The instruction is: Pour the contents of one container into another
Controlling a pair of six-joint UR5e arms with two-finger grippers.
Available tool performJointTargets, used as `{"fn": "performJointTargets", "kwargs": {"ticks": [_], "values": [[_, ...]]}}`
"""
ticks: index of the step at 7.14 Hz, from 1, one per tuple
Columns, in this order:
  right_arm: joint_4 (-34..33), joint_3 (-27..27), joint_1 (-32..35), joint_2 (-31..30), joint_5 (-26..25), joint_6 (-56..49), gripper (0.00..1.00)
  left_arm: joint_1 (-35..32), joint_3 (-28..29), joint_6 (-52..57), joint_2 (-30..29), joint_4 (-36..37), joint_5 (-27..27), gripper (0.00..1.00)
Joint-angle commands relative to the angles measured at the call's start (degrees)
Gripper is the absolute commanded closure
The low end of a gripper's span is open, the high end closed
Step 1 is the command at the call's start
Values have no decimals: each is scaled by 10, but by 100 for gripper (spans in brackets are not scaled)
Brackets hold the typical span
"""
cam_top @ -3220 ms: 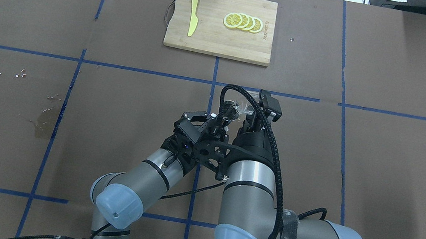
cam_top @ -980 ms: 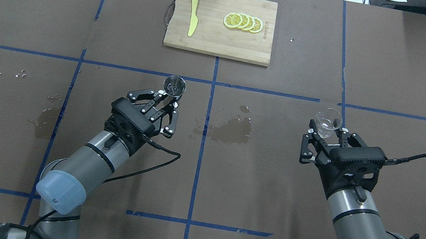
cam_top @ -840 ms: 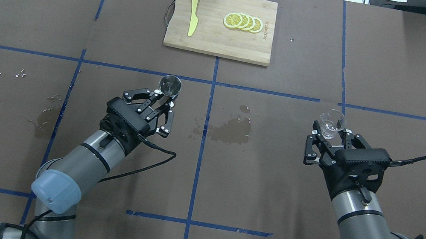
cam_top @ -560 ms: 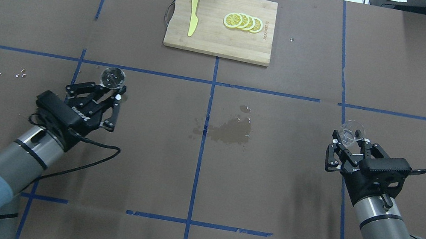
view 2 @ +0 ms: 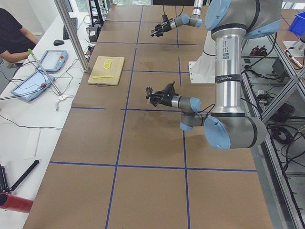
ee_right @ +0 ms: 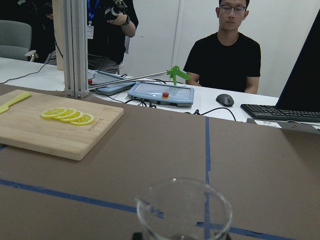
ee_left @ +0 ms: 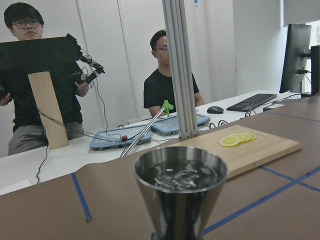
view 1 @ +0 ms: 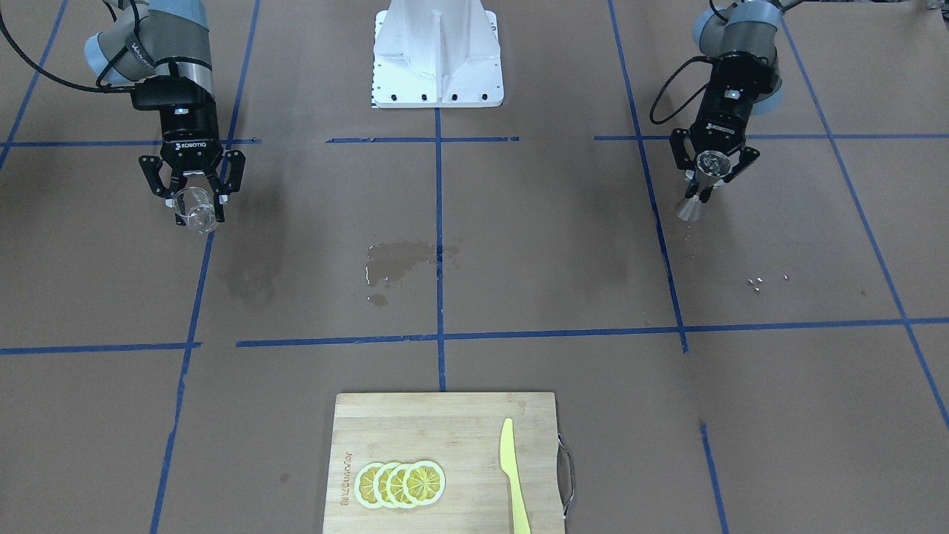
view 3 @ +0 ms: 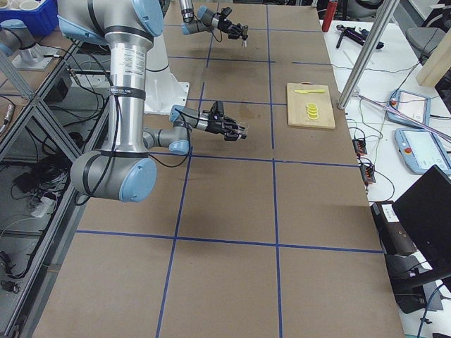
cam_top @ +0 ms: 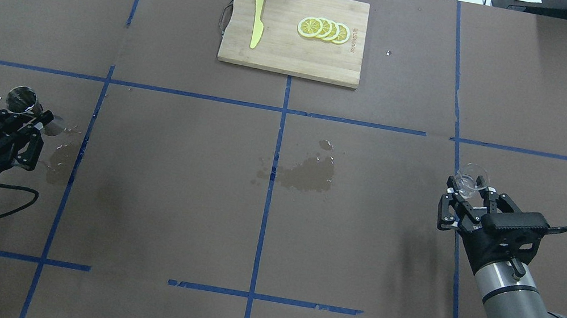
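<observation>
The steel jigger (cam_top: 21,99) is at the table's far left, tilted, its upper cone holding dark liquid (ee_left: 180,176). My left gripper (cam_top: 37,118) is shut on its narrow waist; the front-facing view shows the same gripper (view 1: 704,185) with the jigger's base (view 1: 690,209) well above the paper. The base does not touch the table. At the far right, my right gripper (cam_top: 470,185) is shut on the clear glass cup (cam_top: 470,174), upright and looking empty (ee_right: 185,210). That cup (view 1: 197,211) hangs well above the table.
A wet puddle (cam_top: 309,172) darkens the paper at the centre, and a smaller stain (cam_top: 57,162) lies beside my left gripper. At the back stands a wooden cutting board (cam_top: 288,59) with a yellow knife (cam_top: 257,17) and lemon slices (cam_top: 323,30). Operators sit beyond the far edge.
From touching at the centre, both arms have spread apart. The left carried the jigger far left and is still moving; the right took the glass right and has slowed. A puddle shows between them.
</observation>
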Motion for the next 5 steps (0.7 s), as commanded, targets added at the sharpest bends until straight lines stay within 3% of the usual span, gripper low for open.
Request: {"fn": "performJointTargets", "kwargs": {"ticks": [1,5], "values": [[0,1,0,6,0,0,100,8,46,-52,-6,-9,66,100],[0,6,-1,12,0,-1,100,20,66,-58,-35,47,64,100]]}}
